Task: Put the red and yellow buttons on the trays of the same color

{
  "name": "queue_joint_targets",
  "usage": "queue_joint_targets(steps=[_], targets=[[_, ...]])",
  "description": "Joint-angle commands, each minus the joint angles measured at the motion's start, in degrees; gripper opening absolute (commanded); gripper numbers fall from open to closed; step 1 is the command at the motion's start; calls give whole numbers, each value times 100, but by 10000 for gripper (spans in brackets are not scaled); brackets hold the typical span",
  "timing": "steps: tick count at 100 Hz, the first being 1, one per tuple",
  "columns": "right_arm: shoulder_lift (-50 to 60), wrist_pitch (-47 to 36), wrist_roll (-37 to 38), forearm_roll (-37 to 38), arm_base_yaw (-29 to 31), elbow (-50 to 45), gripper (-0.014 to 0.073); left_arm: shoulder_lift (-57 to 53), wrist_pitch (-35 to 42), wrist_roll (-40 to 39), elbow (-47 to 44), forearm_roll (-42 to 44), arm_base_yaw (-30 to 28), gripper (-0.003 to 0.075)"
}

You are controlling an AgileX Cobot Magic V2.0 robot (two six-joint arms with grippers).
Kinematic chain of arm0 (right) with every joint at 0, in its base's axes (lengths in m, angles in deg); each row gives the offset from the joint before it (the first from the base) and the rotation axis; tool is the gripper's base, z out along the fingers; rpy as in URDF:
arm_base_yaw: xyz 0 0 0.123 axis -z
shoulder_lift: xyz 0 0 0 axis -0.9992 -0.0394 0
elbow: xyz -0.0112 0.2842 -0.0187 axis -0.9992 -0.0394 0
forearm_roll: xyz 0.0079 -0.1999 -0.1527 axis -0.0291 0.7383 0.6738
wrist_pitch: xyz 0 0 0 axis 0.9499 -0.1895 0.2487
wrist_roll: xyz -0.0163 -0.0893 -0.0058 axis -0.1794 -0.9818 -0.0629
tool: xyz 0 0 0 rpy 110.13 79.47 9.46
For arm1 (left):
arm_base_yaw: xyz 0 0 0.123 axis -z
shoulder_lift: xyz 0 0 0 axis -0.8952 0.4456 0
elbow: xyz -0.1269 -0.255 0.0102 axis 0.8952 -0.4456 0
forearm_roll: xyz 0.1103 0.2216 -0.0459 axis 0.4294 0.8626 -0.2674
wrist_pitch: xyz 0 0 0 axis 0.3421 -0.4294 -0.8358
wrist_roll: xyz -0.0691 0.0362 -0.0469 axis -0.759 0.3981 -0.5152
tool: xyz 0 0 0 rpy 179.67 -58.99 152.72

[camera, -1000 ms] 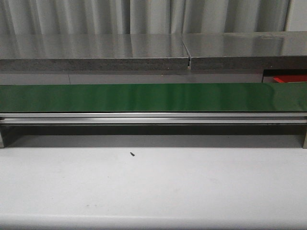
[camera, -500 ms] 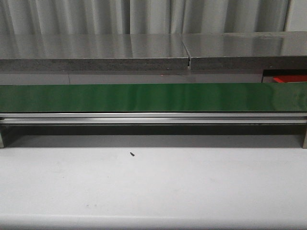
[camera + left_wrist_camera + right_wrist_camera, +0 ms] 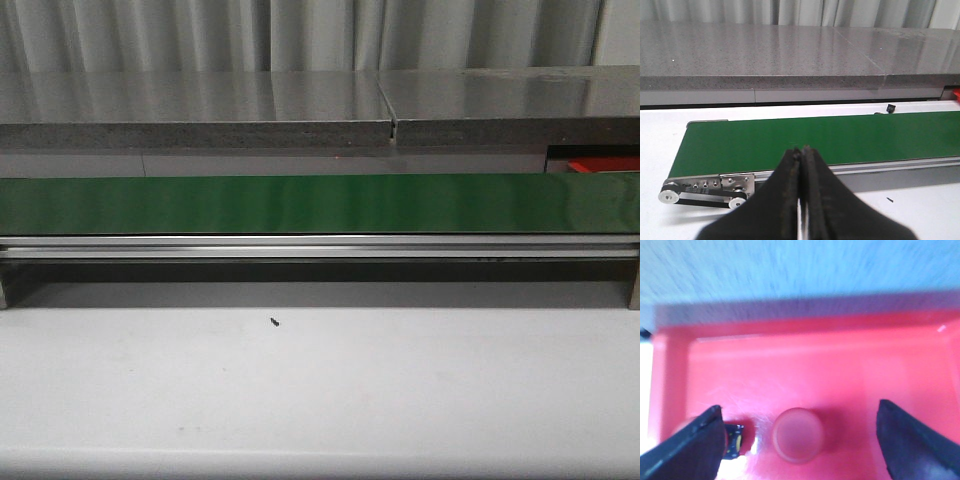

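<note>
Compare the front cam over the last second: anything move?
No visible change. The green conveyor belt is bare throughout, the dark speck on the white table sits in the same spot, and the sliver of red tray at far right is unchanged. Neither arm enters the front view.

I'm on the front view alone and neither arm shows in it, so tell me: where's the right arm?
Observer: Its wrist camera looks down into the red tray, with the right jaws above the tray floor.
Operator: Are they open?
Observer: Yes, wide apart. A red button lies in the tray between them.
Operator: And the left arm?
Observer: The left jaws are shut, pointing toward the green belt.
</note>
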Motion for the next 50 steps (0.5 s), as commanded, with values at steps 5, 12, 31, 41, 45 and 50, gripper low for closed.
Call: queue_joint_targets(steps=[5,12,31,41,45,50], targets=[[828,45,-13,-8,31,210,614,49,382,-14,145,-109,39,-19],[1038,179,-13,-69,24,210,613,49,382,-14,145,-109,39,-19],[1676,488,-92,-440,3,210,523,49,382,-14,145,-109,39,-19],[2087,680,-221,-745,-39,141,490,49,382,-14,145,-109,39,-19],[2237,717,-236,-837,-72,56,489,49,382,-14,145,-109,39,-19],[2468,725,-306,-932,-140,-87,489,49,382,-14,145,-109,39,-19]])
